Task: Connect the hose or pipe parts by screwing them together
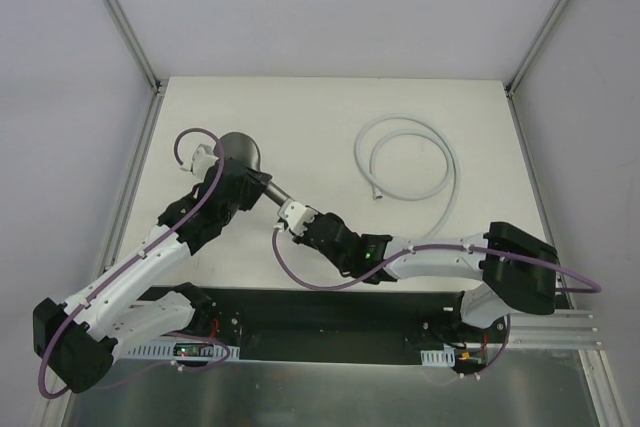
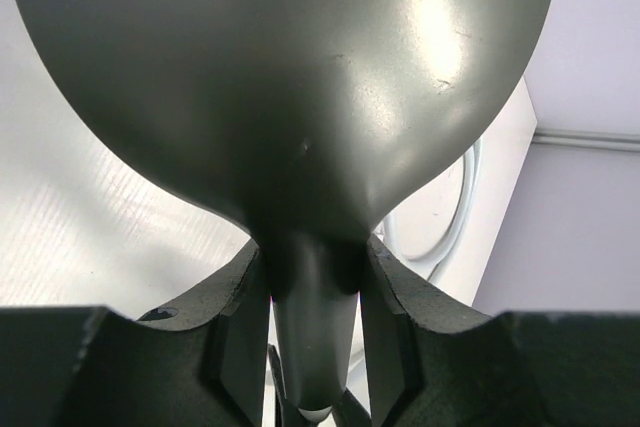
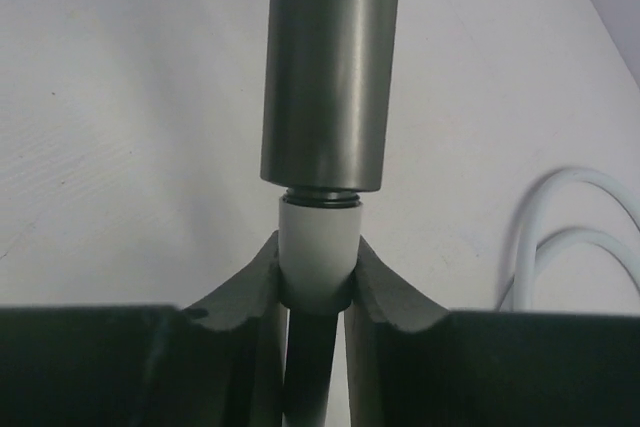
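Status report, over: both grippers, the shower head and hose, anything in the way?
Left gripper shut on shower head neck. Right gripper shut on pale end fitting, butted to handle end, thread showing. Nothing blocking the joint.

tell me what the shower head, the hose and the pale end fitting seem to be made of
Shower head: dark grey, smooth satin sheen with soft highlights; coated metal or metallised plastic, can't tell which. Hose: pale grey-white, matte, lying in loose loops, so likely flexible plastic or rubber. Pale fitting at the handle's end: matte off-white, probably plastic.
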Robot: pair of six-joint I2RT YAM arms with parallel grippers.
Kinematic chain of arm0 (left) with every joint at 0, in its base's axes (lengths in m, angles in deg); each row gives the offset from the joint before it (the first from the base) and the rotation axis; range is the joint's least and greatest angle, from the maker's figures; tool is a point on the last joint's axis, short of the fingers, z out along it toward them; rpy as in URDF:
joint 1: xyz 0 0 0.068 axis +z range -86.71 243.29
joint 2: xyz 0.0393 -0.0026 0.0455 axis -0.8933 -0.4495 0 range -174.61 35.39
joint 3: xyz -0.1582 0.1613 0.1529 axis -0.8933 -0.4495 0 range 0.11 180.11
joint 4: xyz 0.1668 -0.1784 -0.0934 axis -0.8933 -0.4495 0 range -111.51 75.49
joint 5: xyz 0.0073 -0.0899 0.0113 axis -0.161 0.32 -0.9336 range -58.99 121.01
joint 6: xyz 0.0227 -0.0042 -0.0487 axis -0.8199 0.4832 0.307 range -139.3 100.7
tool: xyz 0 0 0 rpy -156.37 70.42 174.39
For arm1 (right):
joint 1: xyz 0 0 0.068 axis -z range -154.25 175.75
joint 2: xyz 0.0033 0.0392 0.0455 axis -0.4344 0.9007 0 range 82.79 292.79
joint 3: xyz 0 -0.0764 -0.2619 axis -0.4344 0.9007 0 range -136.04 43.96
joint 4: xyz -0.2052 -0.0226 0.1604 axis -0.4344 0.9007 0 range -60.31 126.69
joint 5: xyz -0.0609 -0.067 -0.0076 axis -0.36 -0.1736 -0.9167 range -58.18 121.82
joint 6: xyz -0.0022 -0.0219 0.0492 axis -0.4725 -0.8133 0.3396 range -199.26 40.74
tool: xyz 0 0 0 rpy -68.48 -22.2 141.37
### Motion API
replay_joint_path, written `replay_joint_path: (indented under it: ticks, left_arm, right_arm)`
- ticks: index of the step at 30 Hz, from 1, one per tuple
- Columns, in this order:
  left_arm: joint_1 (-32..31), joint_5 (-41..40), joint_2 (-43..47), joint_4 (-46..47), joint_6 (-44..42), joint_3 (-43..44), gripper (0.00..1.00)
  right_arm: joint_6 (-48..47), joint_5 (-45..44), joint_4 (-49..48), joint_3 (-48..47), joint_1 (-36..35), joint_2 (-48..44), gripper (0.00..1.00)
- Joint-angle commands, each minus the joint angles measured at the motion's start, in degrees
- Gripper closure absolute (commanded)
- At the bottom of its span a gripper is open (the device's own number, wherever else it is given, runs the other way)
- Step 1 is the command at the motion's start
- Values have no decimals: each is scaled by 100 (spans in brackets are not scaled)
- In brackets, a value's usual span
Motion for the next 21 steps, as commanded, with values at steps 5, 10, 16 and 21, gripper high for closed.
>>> replay_joint_path:
  ticks: [5,10,16,21]
  left_arm:
    - [-35,322,236,482,418,-402,100]
    - [-35,366,728,2281,110,-1447,100]
    - [-35,797,712,4946,-356,-2661,100]
    - [-26,964,413,5529,-619,-2786,100]
  right_arm:
    - [1613,1748,-1545,313,750,-262,99]
    - [2846,3796,-2795,1183,1715,-508,99]
    - [4666,5520,-5133,1764,2596,61,99]
    - [5133,5847,-5847,1958,2825,449,95]
